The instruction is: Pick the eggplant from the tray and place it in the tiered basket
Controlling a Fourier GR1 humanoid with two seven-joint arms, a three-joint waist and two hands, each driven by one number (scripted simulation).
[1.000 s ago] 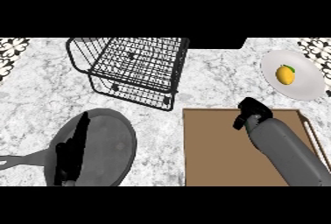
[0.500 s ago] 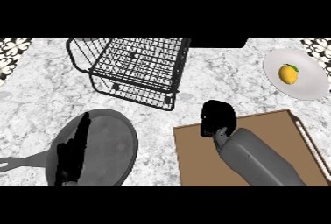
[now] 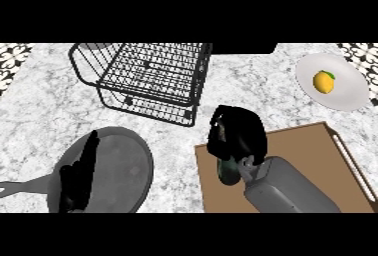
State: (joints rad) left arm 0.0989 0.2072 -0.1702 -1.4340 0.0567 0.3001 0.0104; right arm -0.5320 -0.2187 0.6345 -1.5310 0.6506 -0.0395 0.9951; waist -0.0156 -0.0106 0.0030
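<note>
My right hand (image 3: 240, 132) is curled round the dark eggplant (image 3: 228, 170), whose greenish end sticks out below the fingers. Hand and eggplant hang over the far left corner of the brown tray (image 3: 310, 150); most of the eggplant is hidden by the hand. The black wire tiered basket (image 3: 148, 75) stands further back and to the left, a short gap away from the hand. My left hand (image 3: 80, 172) rests open at the lower left, fingers straight, above a grey pan.
A grey frying pan (image 3: 122, 175) lies at the lower left with its handle pointing left. A white plate (image 3: 347, 95) holding a lemon (image 3: 323, 81) sits at the back right. Marble counter (image 3: 44, 110) surrounds everything.
My right hand has moved left across the tray toward the basket, carrying the eggplant. The left hand has stayed still.
</note>
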